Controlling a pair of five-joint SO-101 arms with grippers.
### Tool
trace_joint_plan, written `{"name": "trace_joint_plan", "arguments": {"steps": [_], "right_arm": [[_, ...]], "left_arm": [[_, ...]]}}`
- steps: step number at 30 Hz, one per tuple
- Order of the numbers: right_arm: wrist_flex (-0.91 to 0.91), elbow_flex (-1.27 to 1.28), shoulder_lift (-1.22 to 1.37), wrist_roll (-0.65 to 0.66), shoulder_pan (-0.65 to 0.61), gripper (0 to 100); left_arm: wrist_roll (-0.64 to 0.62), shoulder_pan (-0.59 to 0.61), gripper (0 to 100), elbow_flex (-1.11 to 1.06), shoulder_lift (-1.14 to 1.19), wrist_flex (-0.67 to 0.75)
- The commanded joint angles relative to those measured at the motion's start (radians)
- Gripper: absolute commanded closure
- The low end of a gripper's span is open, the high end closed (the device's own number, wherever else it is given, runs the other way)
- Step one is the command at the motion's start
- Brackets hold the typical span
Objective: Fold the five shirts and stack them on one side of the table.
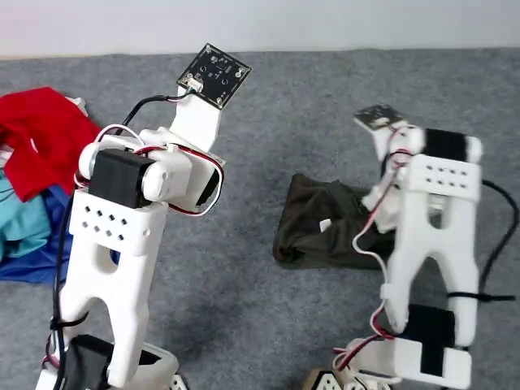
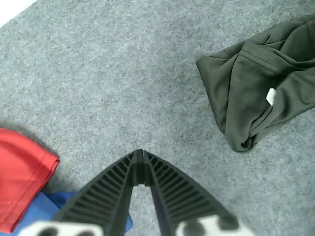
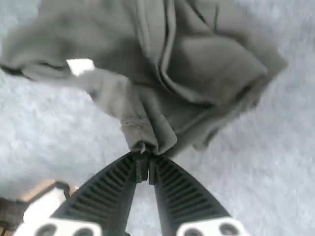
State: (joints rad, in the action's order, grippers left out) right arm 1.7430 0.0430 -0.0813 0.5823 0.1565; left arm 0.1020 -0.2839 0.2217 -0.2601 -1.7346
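A crumpled dark olive shirt (image 1: 313, 227) lies on the grey felt right of centre, its white tag (image 3: 80, 66) showing. My right gripper (image 3: 142, 150) is shut on a pinched fold at the edge of this olive shirt (image 3: 187, 59), which bunches up from the grip. My left gripper (image 2: 142, 157) hangs shut with nothing in it over bare felt, between the olive shirt (image 2: 256, 88) and a pile at the left edge. That pile holds a red shirt (image 1: 41, 134), a teal shirt (image 1: 20, 223) and a blue shirt (image 1: 32, 264), all unfolded.
Grey felt (image 1: 309, 97) covers the whole table, with open room at the back and in the middle. A white wall (image 1: 325, 24) runs behind the far edge. The arm bases (image 1: 406, 357) stand at the near edge.
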Motion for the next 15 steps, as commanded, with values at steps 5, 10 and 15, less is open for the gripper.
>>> {"name": "trace_joint_plan", "arguments": {"steps": [5, 10, 15], "right_arm": [[0.045, -0.040, -0.050, 0.097, 0.165, 98.8], [0.050, 0.052, -0.077, 0.152, 0.183, 98.8], [0.045, 0.203, -0.168, 0.204, 0.180, 98.8]], "left_arm": [[0.005, 0.006, 100, 0.005, -0.040, -0.018], [0.012, 0.006, 100, 0.005, -0.040, -0.018], [0.034, 0.006, 100, 0.004, -0.038, -0.018]]}}
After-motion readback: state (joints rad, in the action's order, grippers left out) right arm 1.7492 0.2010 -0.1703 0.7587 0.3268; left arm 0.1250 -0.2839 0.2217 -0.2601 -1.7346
